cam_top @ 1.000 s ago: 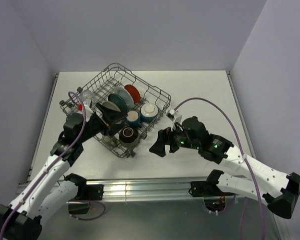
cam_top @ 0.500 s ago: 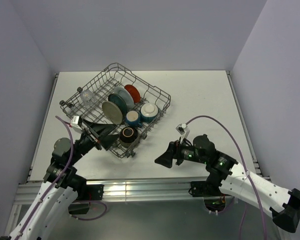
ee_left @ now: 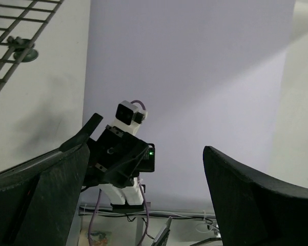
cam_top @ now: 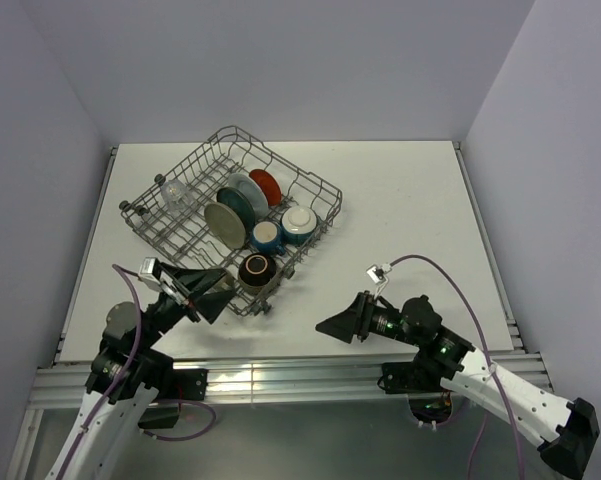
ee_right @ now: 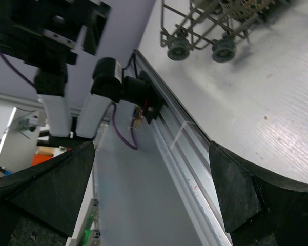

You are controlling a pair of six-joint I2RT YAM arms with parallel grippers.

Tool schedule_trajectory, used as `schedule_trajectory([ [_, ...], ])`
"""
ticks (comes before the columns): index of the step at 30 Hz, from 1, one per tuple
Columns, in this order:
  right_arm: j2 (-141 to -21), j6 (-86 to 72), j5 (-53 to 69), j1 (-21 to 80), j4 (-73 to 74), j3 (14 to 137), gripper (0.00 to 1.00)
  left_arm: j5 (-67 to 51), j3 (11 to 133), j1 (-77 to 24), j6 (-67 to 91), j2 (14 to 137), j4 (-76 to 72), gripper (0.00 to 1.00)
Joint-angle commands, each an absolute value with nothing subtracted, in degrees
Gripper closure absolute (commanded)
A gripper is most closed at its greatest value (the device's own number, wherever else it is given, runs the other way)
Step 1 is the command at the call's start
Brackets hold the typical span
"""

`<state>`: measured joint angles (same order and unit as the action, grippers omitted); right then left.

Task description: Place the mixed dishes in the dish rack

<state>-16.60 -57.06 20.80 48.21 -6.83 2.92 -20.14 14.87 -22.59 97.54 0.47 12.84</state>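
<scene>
Dish rack: grey wire basket, set askew on the white table, left of centre.
Contents, standing among the tines: beige plate, teal plate, red-orange plate, larger blue cup, smaller blue cup, dark bowl at the near corner, clear glass at the left end.
Left gripper: just beside the rack's near side, fingers spread wide, empty.
Right gripper: near the table's front edge, apart from the rack, fingers spread wide, empty.
</scene>
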Motion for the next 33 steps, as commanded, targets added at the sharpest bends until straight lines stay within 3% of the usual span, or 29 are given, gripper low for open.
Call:
schedule_trajectory([
  [1,-11.6,-62.7,17.8,47.9,-13.2,-3.0,0.00,-21.5,13.4,-22.6,100.7,-5.6,17.4,0.01],
  [16,12.9,-67.5,11.2,47.9,15.4,-3.0,0.00,-30.9,8.7,-22.5,99.6,-9.5,17.9,0.01],
  [33,16.9,-63.8,8.6,47.9,21.0,-2.2,0.00,-36.3,-6.6,-22.6,106.4,-9.4,-16.7,0.01],
])
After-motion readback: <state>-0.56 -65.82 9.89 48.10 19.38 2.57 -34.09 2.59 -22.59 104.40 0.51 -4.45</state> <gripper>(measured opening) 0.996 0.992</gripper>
